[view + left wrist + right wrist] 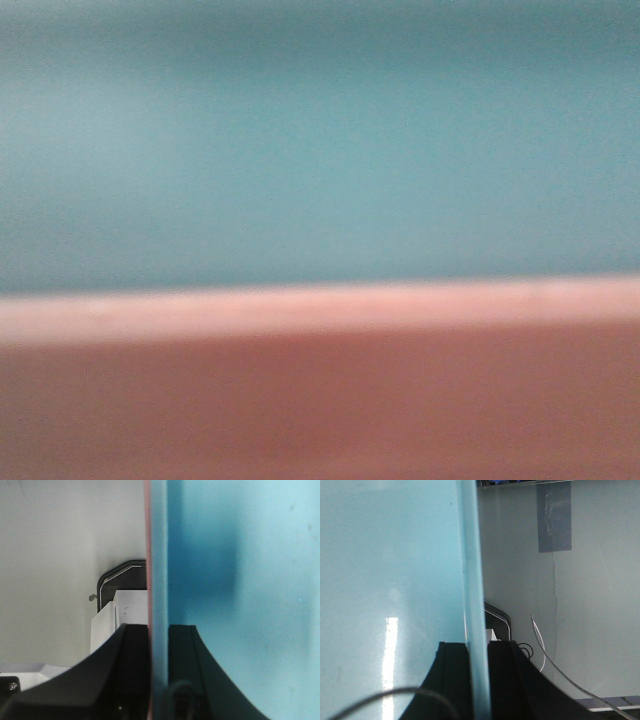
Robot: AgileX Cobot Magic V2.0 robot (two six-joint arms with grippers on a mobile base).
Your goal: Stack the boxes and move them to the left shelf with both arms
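Observation:
The light sky blue box (pixel 320 150) sits nested inside the salmon pink box (pixel 320 400); both fill the blurred front view, right up against the camera. My left gripper (pixel 159 630) is shut on the stacked boxes' left wall, one finger inside the blue box (pixel 240 580) and one outside, with the pink rim (pixel 146 555) showing as a thin strip. My right gripper (pixel 477 647) is shut on the right wall of the blue box (pixel 390 570), one finger on each side of it. The left shelf is out of view.
Grey floor (pixel 50 555) lies beyond the left side, with part of the robot's white and black base (pixel 120 595). On the right side is grey floor with a taped patch (pixel 553 517) and loose thin cables (pixel 545 650).

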